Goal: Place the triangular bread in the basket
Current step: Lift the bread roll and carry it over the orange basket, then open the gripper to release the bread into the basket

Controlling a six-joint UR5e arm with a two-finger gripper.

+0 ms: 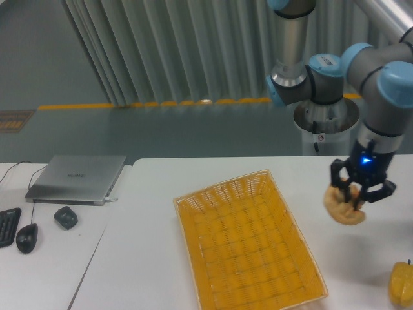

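A: We start with the white counter, which fills the lower half of the frame, and on it the basket, a wide yellow-orange woven tray lying at lower centre.

B: And the arm comes down at the upper right, its gripper hanging over the counter to the right of the basket.

A: We see the triangular bread there at the right edge, just beside the basket's right rim but apart from it. The dark fingers straddle its top and are clamped on it, one on each side.

B: The bread is held clear of the counter.

A: Smaller things: a silver laptop at the left, a yellow object in the lower right corner, a black mouse at lower left.
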